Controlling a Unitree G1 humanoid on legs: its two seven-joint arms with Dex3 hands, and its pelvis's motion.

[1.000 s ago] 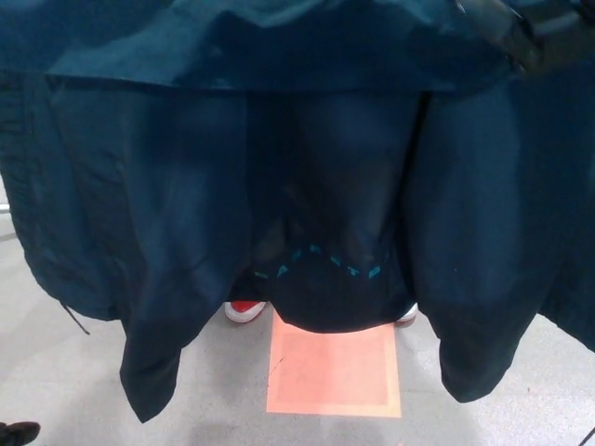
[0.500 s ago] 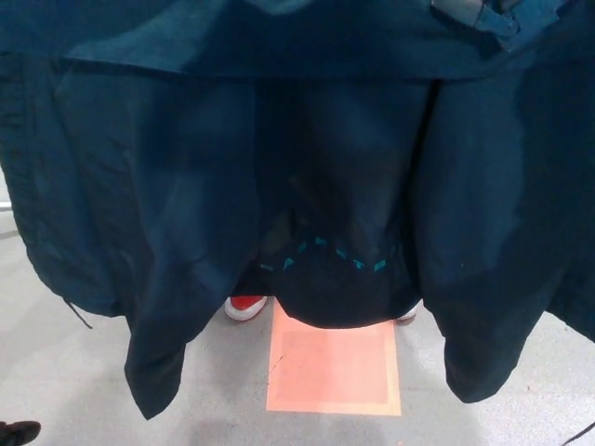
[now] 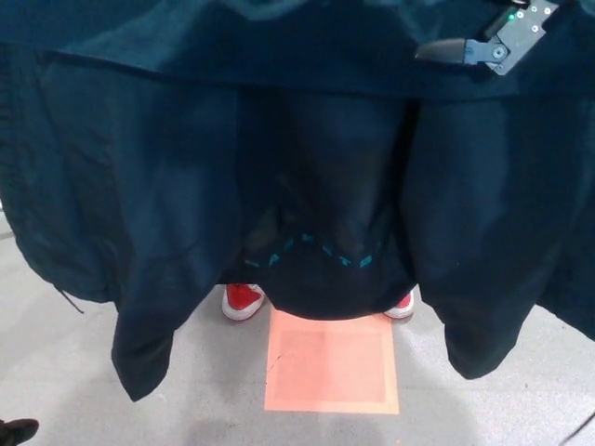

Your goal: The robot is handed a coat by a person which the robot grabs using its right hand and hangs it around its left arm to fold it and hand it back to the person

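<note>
Overall: dim, since the dark coat (image 3: 186, 186) fills most of the frame.
Coat: near black in the middle, folds barely readable (teal only at the lit sides).
Floor (image 3: 74, 372): evenly lit, pale grey, faint shadow below the coat.
Focus: slightly soft, coat edges a little blurred.

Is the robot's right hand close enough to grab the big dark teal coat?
Probably yes. The right hand sits at the top right, against the upper edge of the dark teal fabric coat, with nothing between them. Whether it already grips the cloth cannot be told.
</note>
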